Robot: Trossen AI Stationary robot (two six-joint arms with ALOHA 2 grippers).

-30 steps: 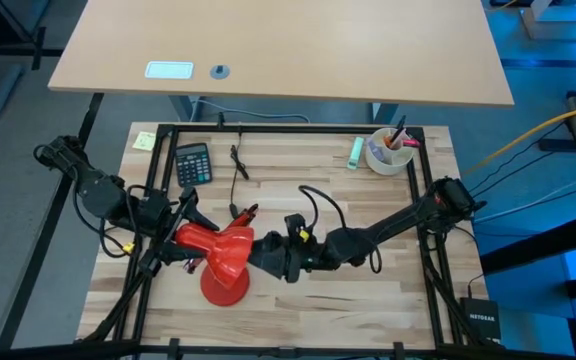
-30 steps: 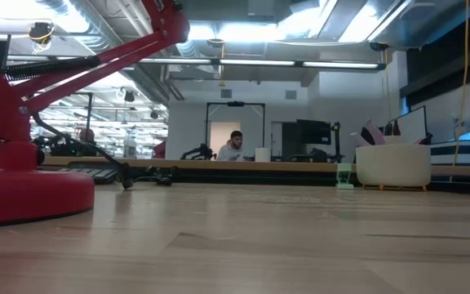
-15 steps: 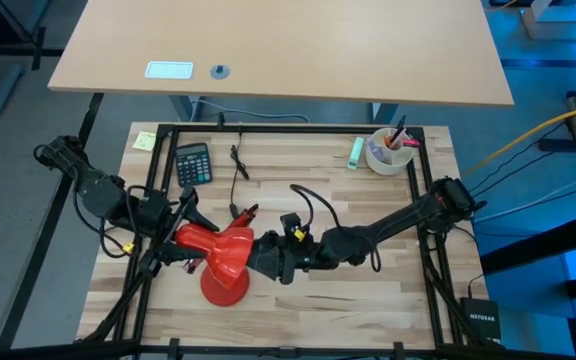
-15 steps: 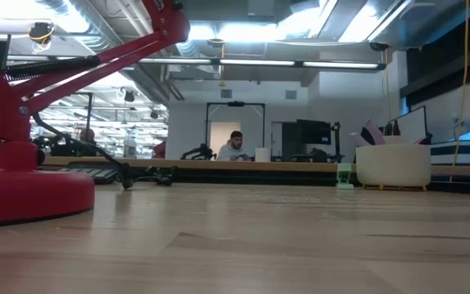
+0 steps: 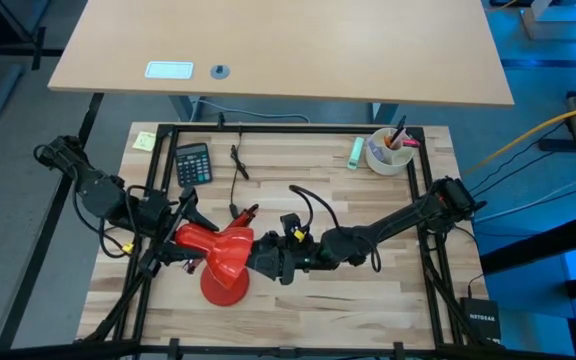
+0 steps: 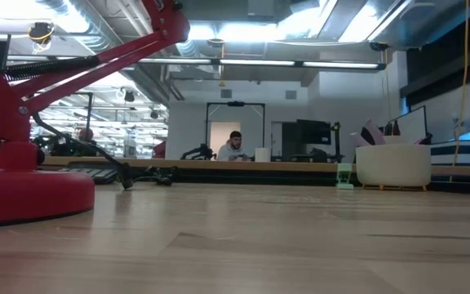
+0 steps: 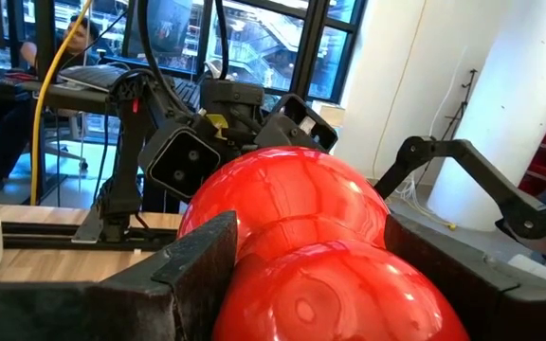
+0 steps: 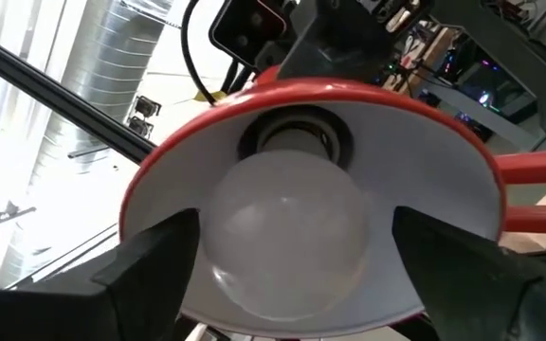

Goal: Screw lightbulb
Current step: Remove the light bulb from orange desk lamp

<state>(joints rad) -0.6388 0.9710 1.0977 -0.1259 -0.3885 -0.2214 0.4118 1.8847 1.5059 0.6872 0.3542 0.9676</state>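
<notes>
My right gripper (image 5: 268, 262) has stayed still at the red lamp's shade (image 5: 230, 250) over the last second, and its fingers (image 8: 150, 260) now pinch the lightbulb (image 8: 287, 232), which sits inside the shade at the socket (how far it is threaded I cannot tell). My left gripper (image 7: 297, 284) clamps the shade from behind. I judge the screwing under way, twisting comes next
</notes>
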